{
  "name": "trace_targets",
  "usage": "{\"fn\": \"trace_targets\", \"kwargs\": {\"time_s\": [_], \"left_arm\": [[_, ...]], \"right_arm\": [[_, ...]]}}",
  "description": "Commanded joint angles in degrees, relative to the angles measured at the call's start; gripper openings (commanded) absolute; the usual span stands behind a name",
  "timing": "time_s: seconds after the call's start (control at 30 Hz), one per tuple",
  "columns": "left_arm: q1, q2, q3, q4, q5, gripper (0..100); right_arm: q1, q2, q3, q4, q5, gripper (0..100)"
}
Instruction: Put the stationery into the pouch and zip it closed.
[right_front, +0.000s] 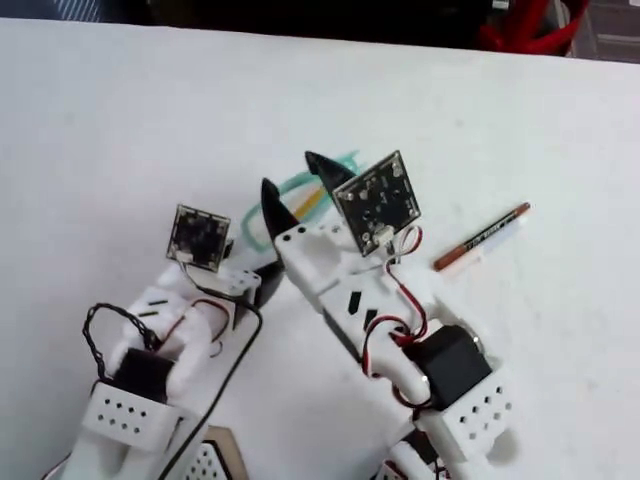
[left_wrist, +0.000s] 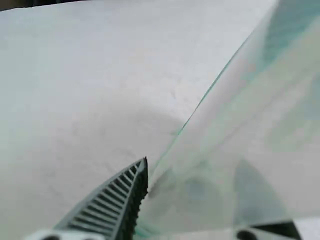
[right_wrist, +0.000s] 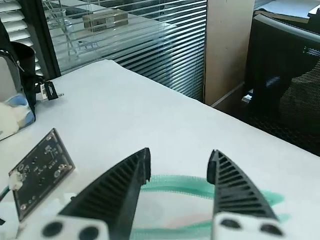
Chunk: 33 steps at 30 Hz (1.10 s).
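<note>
Nearest me, my left end effector stands part open with the clear film of the pouch running between its jaws, one finger showing through the plastic. I judge its job is to pin that edge, so it should close square on the film and not tug. Just beyond, at 12 o'clock, my right end effector hangs wide and empty over the pouch's teal zip line; something yellow seems to lie inside already. The pen lies outside, at about 3 o'clock from the pouch and well apart from it, so I take fetching it as the step in hand: grip it mid-shaft, across its length, and feed it in along the mouth. My two arms crowd each other, so the right should swing out toward 3 o'clock, away from the left. The surface lies bare from 9 to 2 o'clock, its far edge at 12 well away.
</note>
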<state>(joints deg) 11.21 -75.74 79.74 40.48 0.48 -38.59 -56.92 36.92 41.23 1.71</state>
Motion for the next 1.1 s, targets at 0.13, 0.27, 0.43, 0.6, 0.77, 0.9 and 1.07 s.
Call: {"fn": "trace_targets", "kwargs": {"time_s": [0.13, 0.27, 0.43, 0.6, 0.77, 0.9, 1.07], "left_arm": [[-3.38, -0.66, -2.81, -3.34, 0.7, 28], [-3.38, -0.66, -2.81, -3.43, 0.7, 28], [-6.29, -0.66, -3.16, -3.6, 3.69, 28], [-11.21, -0.66, -3.08, -5.36, 5.98, 28], [-14.02, -1.8, -5.63, -1.76, 6.77, 28], [-8.75, -7.87, -6.07, 2.46, 6.33, 28], [-4.44, -20.44, -1.85, 1.93, 6.24, 28]], "right_arm": [[14.2, -0.48, -8.79, 6.11, 0.09, 17.4], [26.33, -0.4, -9.05, 10.95, -7.56, 17.6], [38.02, 0.57, -7.65, 16.31, -12.84, 17.6], [41.36, 10.51, -5.01, 16.04, -13.01, 17.6], [40.92, 27.65, -3.34, 10.42, -13.27, 17.5], [40.92, 37.76, -3.52, 5.41, -13.27, 17.3], [38.11, 41.27, -3.08, 3.91, -12.75, 17.3]]}}
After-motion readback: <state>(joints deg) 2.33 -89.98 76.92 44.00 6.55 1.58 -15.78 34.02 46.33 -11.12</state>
